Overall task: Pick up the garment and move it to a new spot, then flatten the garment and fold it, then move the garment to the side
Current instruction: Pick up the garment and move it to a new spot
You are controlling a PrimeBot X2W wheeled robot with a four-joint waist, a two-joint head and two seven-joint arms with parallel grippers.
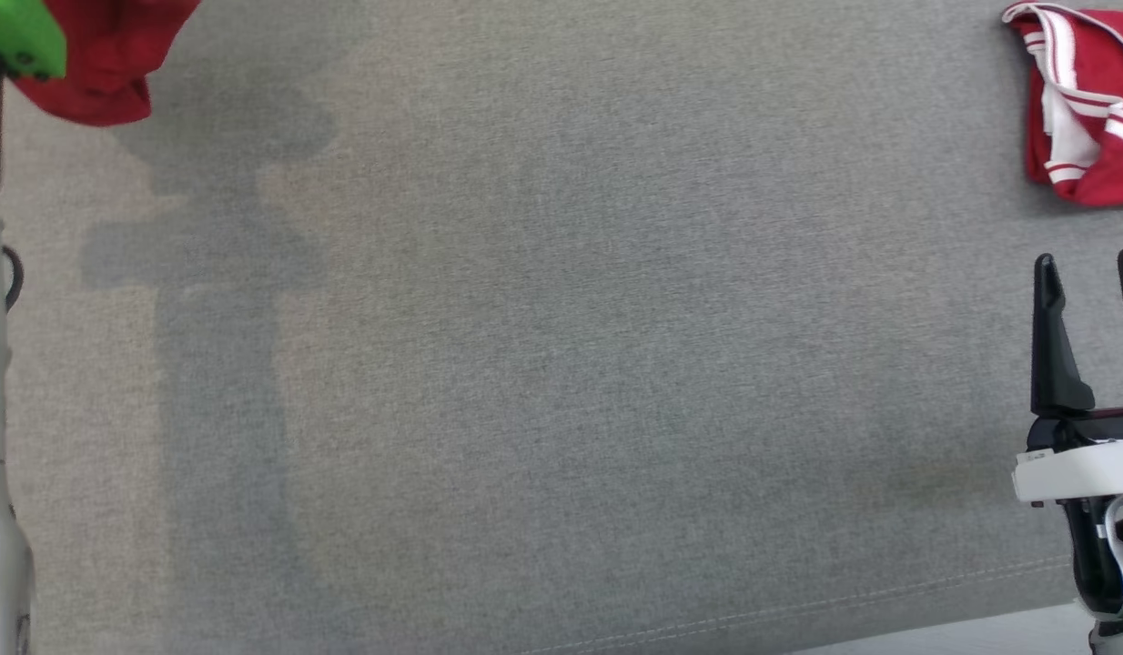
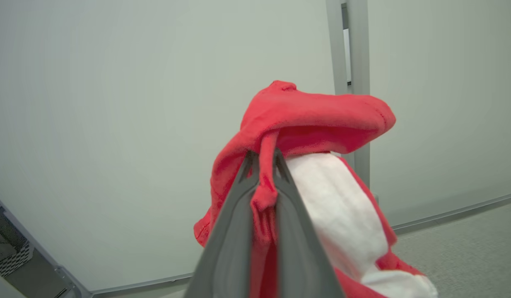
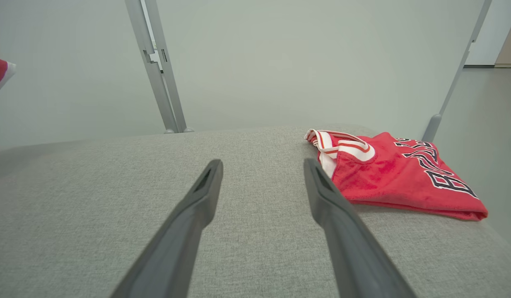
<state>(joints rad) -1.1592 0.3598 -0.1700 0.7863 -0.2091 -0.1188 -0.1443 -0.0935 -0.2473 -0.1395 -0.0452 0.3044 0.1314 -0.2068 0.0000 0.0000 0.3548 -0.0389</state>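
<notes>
the red garment point(image 2: 313, 120) is hanging from the left gripper point(image 2: 263, 156). the two dark fingers are squeezing tight together on a thin fold of the red cloth, and the fold is running down between them. the rest of the garment is bunching up over the fingertips and spilling down the right side of that wrist view, showing a wide white part. behind it the pale wall and a grey post point(image 2: 358, 49) are showing. in the head view the same garment is peeking in at the top left corner, just beside a bright green part point(image 1: 15, 36) at the end of the left arm, over the far left of the grey cloth surface point(image 1: 561, 364). a dark shadow is lying on the surface near it.

the right gripper point(image 1: 1089, 273) is sitting at the lower right, well apart from the red garment. its two fingers are standing wide apart and holding nothing. just past its fingertips, near the right edge, a folded red jersey point(image 1: 1094, 109) with white stripes and black letters is lying on the grey surface, not touching the fingers.
</notes>
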